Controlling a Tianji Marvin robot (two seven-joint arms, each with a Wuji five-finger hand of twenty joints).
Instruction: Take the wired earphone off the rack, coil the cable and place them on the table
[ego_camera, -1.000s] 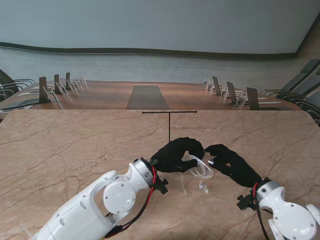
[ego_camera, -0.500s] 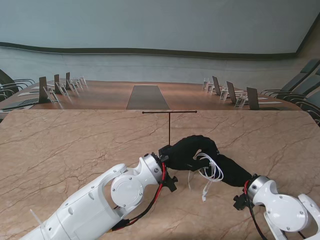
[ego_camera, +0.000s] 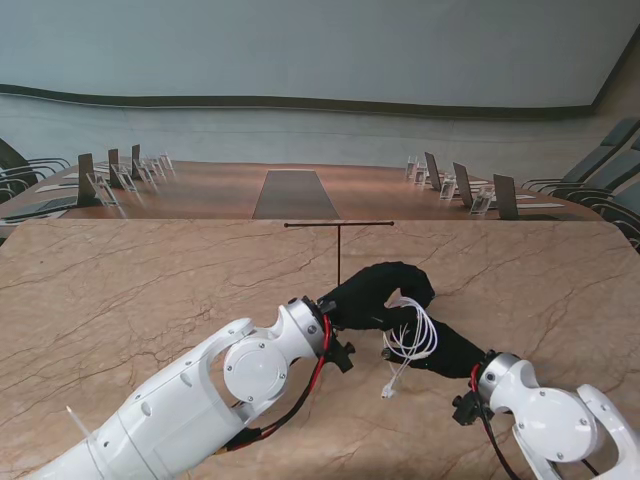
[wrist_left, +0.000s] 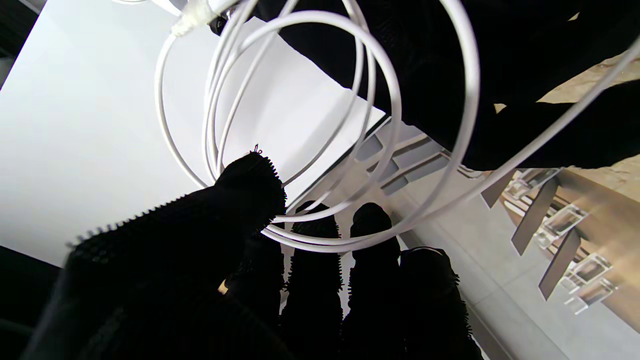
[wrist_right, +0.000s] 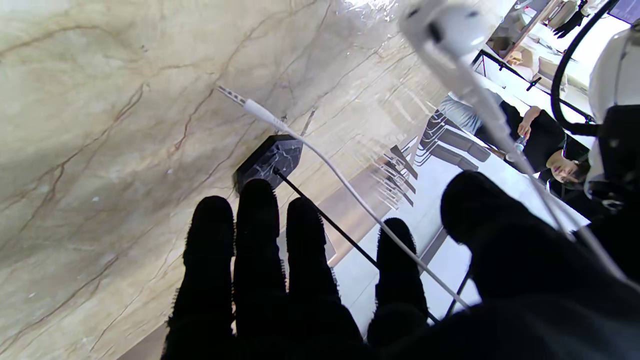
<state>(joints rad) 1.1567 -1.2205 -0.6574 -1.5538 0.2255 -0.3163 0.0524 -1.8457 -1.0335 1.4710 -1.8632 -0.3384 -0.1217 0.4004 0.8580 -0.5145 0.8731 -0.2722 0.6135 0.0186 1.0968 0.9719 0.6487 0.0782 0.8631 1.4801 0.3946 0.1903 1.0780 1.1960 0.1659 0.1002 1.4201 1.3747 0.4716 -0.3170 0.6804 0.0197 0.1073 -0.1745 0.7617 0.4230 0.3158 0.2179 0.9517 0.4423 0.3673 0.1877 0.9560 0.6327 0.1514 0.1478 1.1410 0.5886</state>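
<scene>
With the earphone (ego_camera: 408, 335) off the rack (ego_camera: 339, 240) and looped just in front of it, left hand (ego_camera: 375, 290) fingers held the coil; right hand (ego_camera: 445, 345) fingers lay spread beside it. Placing on the worktop (ego_camera: 120, 300) remained.

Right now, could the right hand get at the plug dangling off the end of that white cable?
Probably yes. The plug hangs free under the coil, just left of the right hand, with only bare table around it. But that hand seems busy with the cable, so it might have to let go first.
</scene>
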